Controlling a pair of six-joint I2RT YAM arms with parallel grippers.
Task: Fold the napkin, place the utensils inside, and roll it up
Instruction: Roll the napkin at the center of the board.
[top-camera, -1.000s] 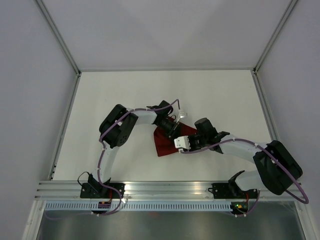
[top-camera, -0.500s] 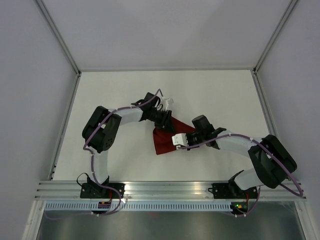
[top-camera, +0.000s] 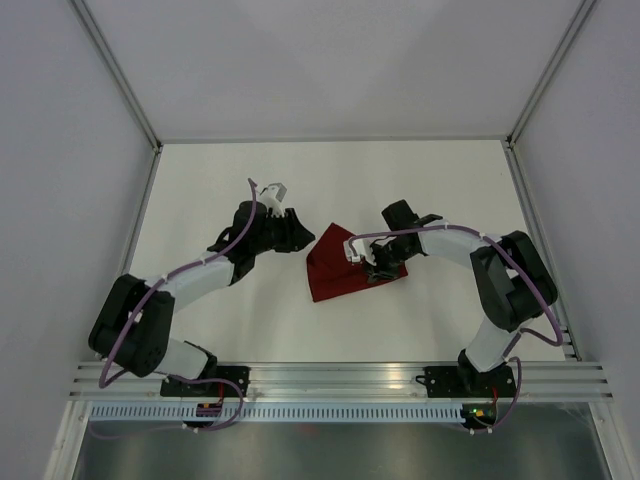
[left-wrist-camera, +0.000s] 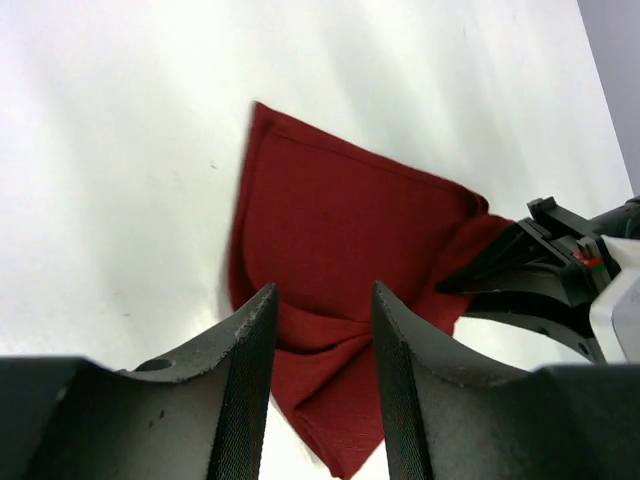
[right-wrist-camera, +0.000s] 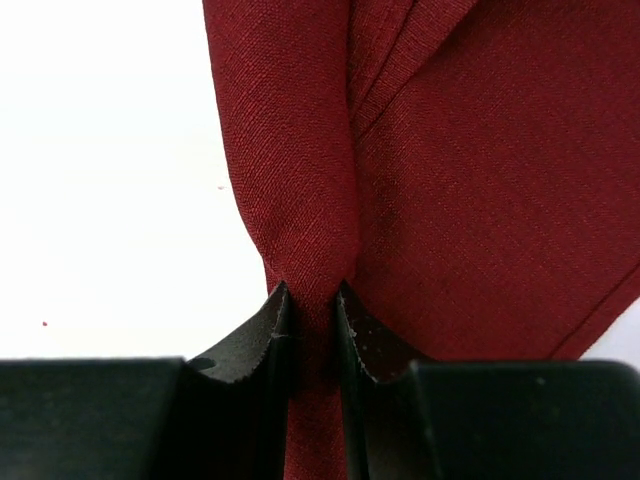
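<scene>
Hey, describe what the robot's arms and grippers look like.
The left arm and right arm have white links between bulky black joints, each trailed by a purple cable. The left gripper and right gripper have matte black tapered fingers with finely ridged inner faces.

You will find no words, numbers, brand names or labels that can be read in any of the three views. The nearest thing to a sign is a small red and green mark (left-wrist-camera: 586, 261) on the right arm (left-wrist-camera: 560, 235), seen from the left wrist, too small to make out.
</scene>
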